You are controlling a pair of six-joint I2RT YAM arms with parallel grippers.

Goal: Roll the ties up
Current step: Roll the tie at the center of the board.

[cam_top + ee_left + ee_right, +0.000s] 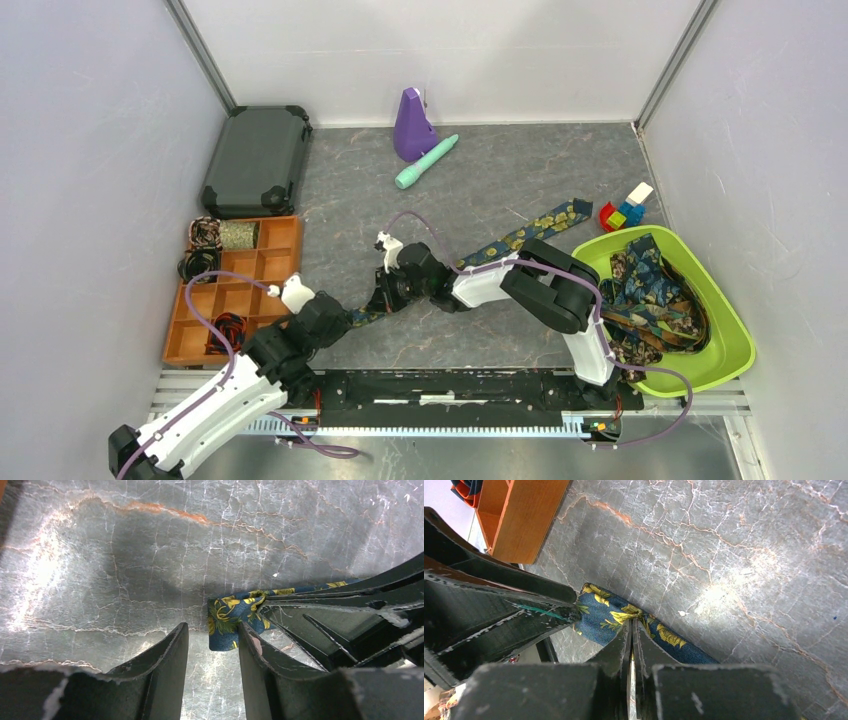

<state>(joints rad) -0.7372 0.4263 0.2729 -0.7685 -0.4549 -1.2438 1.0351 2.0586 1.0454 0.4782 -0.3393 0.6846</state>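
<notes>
Though both arms hide its near end in the top view, the tie (520, 238) lies mid-frame on the grey marbled table (480, 180), running up-right. Left gripper (212, 630): jaws parted beside the folded end. Right gripper (631, 625): clenched on the navy, yellow-flowered fabric, puckering it.

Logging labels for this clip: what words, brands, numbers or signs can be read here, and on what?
None readable. The dark case, teal cylinder, toy blocks, green bin and navy floral tie show no legible writing in any view.
</notes>
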